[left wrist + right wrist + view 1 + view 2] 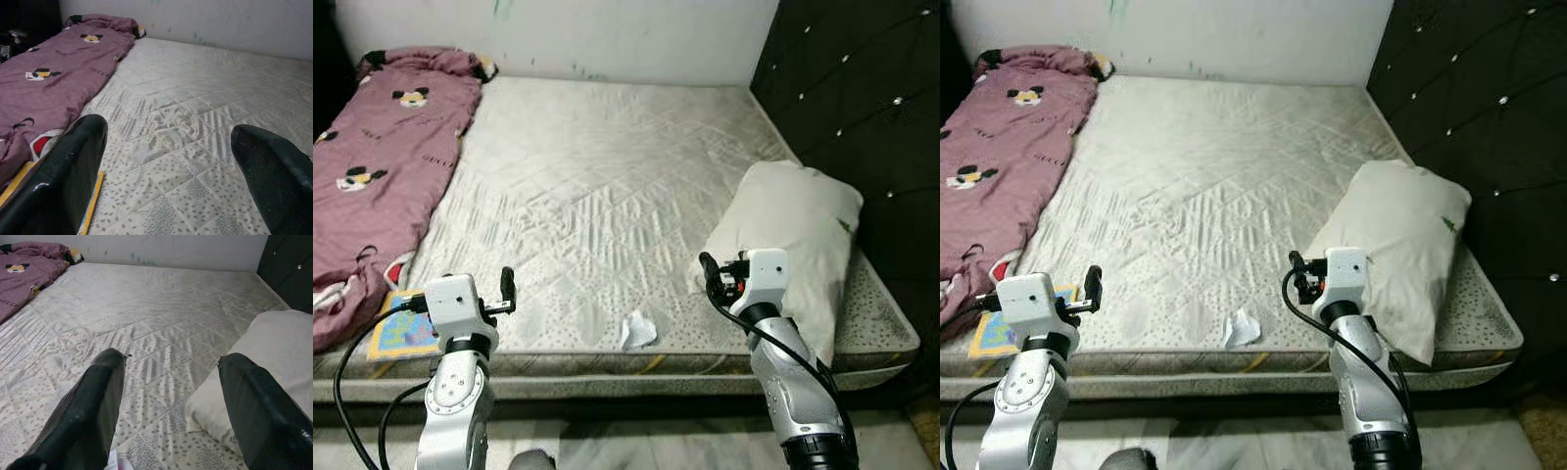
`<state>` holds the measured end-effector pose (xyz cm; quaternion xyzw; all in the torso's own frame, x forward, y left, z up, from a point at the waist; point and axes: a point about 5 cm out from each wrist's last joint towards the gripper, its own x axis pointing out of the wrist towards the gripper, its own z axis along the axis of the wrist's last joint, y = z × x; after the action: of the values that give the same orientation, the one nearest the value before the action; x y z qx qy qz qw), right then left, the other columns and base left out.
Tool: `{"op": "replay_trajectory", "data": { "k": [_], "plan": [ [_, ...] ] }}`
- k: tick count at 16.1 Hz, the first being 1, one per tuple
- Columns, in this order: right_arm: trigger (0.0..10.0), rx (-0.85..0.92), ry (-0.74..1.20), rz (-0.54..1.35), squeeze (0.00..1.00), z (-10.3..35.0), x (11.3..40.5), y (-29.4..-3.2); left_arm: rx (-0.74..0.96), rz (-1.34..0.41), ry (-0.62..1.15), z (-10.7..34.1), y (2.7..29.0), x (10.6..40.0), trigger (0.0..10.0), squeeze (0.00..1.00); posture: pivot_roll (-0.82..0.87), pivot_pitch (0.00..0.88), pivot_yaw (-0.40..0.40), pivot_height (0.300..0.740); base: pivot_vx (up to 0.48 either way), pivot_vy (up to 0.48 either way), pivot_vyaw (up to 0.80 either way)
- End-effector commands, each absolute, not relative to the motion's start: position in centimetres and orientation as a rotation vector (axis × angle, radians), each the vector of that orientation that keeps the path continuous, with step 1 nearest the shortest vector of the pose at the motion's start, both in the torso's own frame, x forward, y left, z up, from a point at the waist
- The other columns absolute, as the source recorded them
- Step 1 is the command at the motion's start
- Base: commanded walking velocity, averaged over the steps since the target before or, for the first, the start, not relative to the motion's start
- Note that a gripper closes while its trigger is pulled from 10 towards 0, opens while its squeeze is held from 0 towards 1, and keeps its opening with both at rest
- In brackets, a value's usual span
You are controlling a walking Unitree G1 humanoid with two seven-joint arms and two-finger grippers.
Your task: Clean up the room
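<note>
Crumpled paper (637,331) sits at the mattress's (607,196) front edge, between your arms.
Your left gripper (166,161) and right gripper (171,401) hover raised over that edge, fingers spread, holding nothing; pillow (798,235) beside the right one.

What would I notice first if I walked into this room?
Probably the big bare mattress, with a purple cartoon blanket heaped along its left side. A white pillow lies at the right by the dark headboard, and a crumpled white scrap sits near the front edge.
</note>
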<state>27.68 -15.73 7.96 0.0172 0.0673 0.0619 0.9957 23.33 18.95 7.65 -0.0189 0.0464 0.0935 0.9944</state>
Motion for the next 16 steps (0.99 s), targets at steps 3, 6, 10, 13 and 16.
{"op": "replay_trajectory", "data": {
  "k": [3, 6, 10, 13, 16],
  "plan": [
    [10.0, 0.037, 0.140, 0.114, 0.00, 8.13, 27.98, -16.14, -0.041, 0.179, 0.096, 7.65, 18.78, 23.57, 10.0, 0.00, -0.03, 0.000, -0.060, 0.740, 0.300, 0.000, 0.00],
    [10.0, 0.038, 0.140, 0.114, 0.00, 8.14, 28.00, -16.12, -0.039, 0.178, 0.096, 7.64, 18.80, 23.59, 10.0, 0.00, -0.03, 0.000, -0.060, 0.740, 0.319, 0.000, 0.00],
    [10.0, 0.039, 0.139, 0.114, 0.00, 8.14, 28.12, -16.12, -0.036, 0.178, 0.095, 7.64, 18.80, 23.73, 10.0, 0.00, -0.03, 0.000, -0.061, 0.740, 0.316, 0.000, 0.00],
    [10.0, 0.039, 0.139, 0.116, 0.00, 8.10, 28.15, -16.14, -0.040, 0.188, 0.093, 7.62, 18.85, 23.73, 10.0, 0.00, -0.03, 0.000, -0.062, 0.740, 0.207, 0.000, 0.00],
    [10.0, 0.037, 0.140, 0.118, 0.00, 8.10, 28.12, -16.11, -0.039, 0.179, 0.093, 7.61, 18.78, 23.74, 10.0, 0.00, -0.03, 0.000, -0.061, 0.740, 0.000, 0.000, 0.00]
  ]
}}
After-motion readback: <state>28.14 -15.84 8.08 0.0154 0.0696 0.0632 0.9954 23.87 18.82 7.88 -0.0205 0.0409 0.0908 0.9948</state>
